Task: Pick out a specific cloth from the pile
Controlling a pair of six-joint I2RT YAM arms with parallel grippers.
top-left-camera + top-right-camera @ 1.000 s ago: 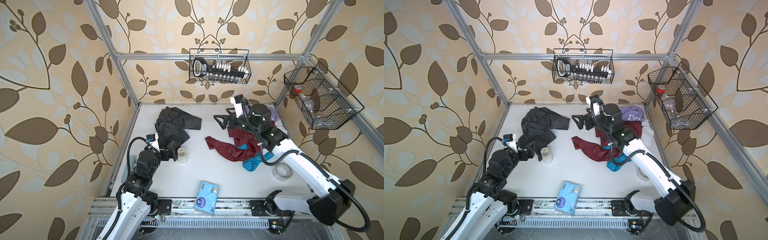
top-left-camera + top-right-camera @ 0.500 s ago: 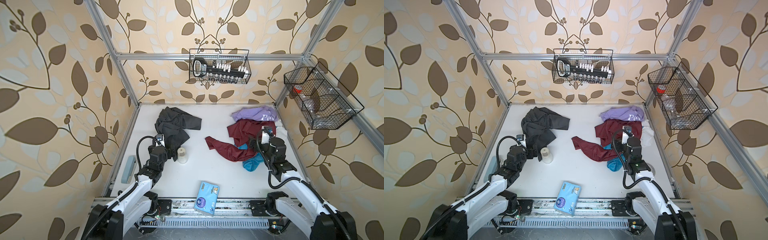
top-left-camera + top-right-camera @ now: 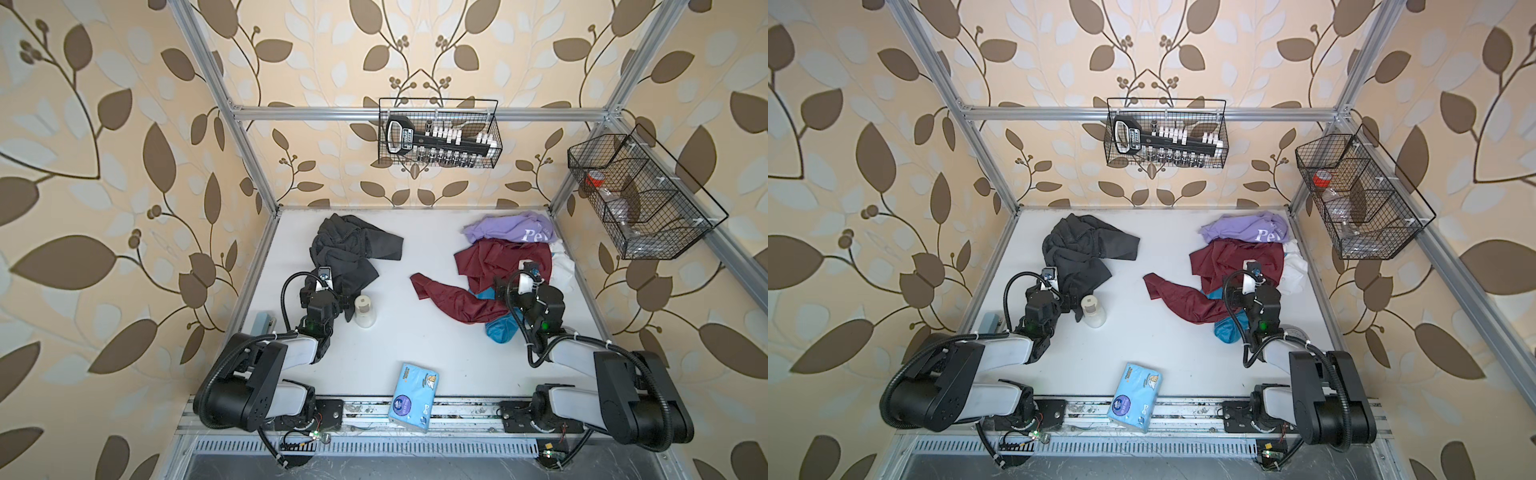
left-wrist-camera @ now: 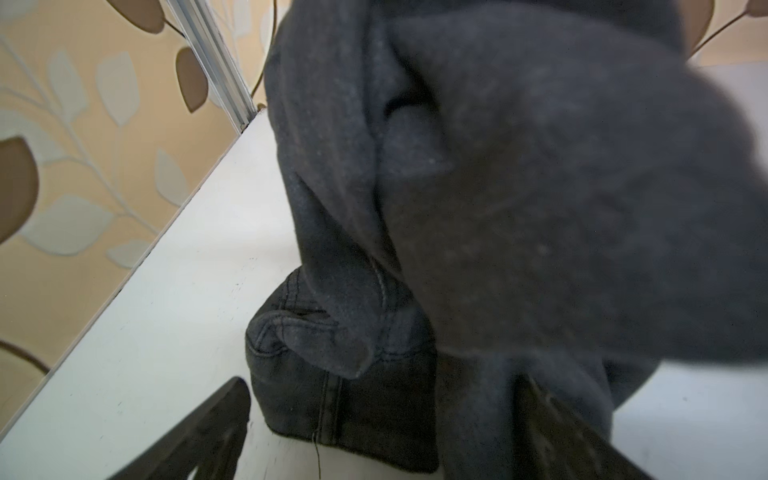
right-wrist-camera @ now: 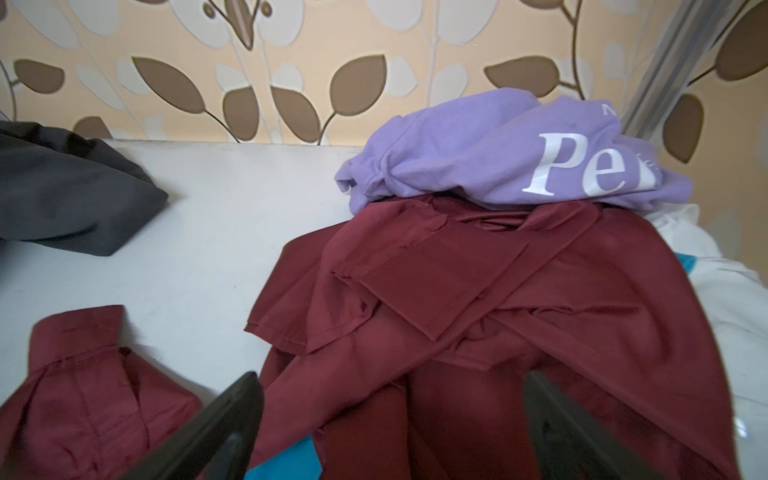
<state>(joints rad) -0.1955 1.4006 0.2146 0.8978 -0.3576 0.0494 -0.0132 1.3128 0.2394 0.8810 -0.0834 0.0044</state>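
Note:
The cloth [image 3: 349, 253] [image 3: 1084, 253], dark charcoal, lies crumpled at the back left of the white table, apart from the pile [image 3: 503, 266] at the right. The pile holds a lilac shirt [image 5: 519, 166], a maroon garment [image 5: 478, 311], teal fabric [image 3: 500, 328] and white fabric [image 3: 563, 266]. My left gripper [image 4: 384, 432] [image 3: 332, 293] is open at the cloth's near edge, a hemmed fold of the cloth [image 4: 345, 395] lying between its spread fingers. My right gripper [image 5: 395, 428] [image 3: 517, 286] is open low over the maroon garment, gripping nothing.
A small white bottle [image 3: 364, 311] stands just right of the left gripper. A blue tissue pack [image 3: 413, 397] lies at the front edge. A tape roll [image 3: 1293, 332] sits by the right arm. Wire baskets [image 3: 440, 133] [image 3: 636, 195] hang on the back and right walls.
The right arm has drawn back from the table's back middle to the pile's near side. The left arm has folded lower, its gripper now at the cloth's edge. The clothes have not moved.

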